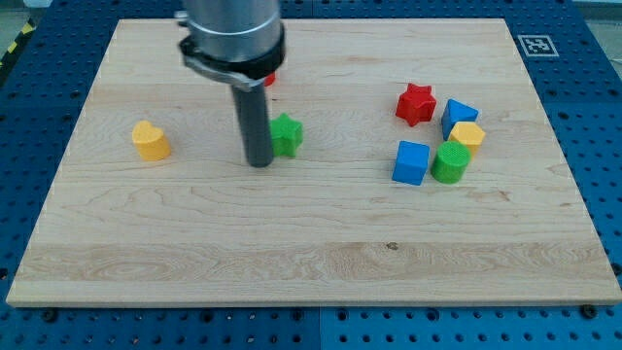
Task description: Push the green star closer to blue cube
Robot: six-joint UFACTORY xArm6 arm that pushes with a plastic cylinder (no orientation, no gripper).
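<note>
My tip (259,162), a bare rod with no jaws, touches the green star (286,135) on its left, the blue cube (411,162) lying rightward.

Counter (292,243) being lit brightly, evenly from above; soft short shadows being cast; focus being kept sharp throughout.

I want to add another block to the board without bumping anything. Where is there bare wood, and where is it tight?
Free: the whole strip along the view's bottom, and the stretch between the green star and the blue cube. Crowded: the cluster at the view's right, with the red star, the green cylinder and three more blocks. My tip sits just left of the green star.
</note>
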